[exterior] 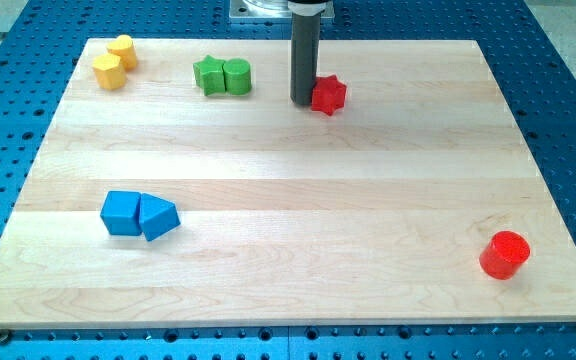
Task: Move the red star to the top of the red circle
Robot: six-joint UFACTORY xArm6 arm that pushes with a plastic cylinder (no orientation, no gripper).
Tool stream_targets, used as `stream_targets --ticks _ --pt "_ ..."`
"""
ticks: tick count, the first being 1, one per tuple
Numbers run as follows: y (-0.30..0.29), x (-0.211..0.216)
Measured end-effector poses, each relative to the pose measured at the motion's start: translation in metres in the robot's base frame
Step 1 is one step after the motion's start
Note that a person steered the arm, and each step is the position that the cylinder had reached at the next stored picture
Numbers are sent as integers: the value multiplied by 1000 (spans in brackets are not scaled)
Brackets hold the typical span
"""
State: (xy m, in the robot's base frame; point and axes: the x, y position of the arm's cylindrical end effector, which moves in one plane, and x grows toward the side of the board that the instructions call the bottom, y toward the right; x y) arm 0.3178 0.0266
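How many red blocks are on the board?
2: red star at the view's top centre, touching my tip; red circle at bottom right. None appear hidden.

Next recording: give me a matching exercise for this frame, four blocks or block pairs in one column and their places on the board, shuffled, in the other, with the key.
Column 1:
1. red star
2. red circle
3. yellow blocks
4. blue blocks

Column 2:
A. view's bottom right
B. view's top left corner
C. view's top, touching my tip on its right
D. view's lower left

Pairs: 1-C, 2-A, 3-B, 4-D
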Motion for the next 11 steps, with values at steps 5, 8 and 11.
stream_targets --ticks 5,8,11 --pt "70 21" --pt "118 45" --pt "148 63"
